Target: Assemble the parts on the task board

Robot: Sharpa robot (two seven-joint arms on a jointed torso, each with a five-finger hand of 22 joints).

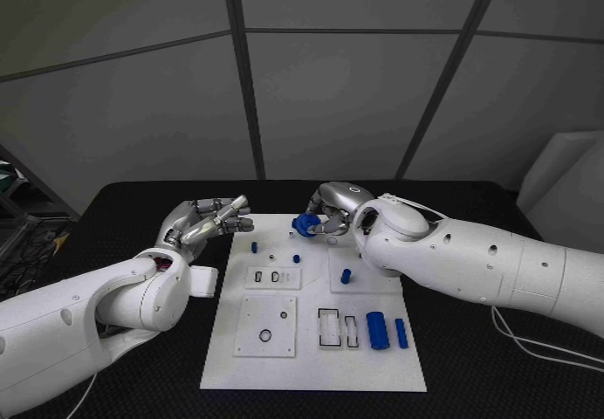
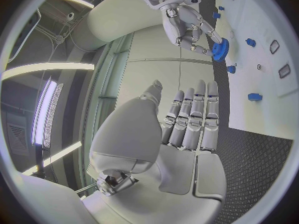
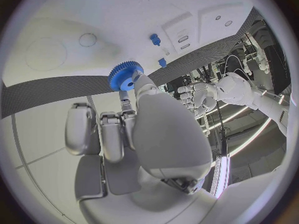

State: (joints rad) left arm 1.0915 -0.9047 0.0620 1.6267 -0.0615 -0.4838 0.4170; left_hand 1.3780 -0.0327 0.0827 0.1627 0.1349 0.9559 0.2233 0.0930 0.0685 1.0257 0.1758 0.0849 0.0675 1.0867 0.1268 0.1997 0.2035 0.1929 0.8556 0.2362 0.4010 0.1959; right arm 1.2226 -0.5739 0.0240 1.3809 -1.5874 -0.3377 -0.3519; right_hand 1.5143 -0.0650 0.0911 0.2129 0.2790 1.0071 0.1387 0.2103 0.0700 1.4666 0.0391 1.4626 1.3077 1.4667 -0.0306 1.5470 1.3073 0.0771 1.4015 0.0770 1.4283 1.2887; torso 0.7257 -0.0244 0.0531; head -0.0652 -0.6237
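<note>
Black table (image 1: 151, 209), white flat task board (image 1: 378, 367): small blue toothed gear (image 1: 304, 225) pinched by right hand (image 1: 330, 211) over far edge. Left hand (image 1: 208, 218) held wide, empty. Next, prob.: gear to be aligned w/ its peg and lowered.

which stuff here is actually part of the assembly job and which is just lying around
Job:
task board
blue gear, pinched in the right hand
blue cylinders lying on the board
small blue pegs standing in it
left hand, empty, fingers straight

Just there:
black table
grey cable
</note>
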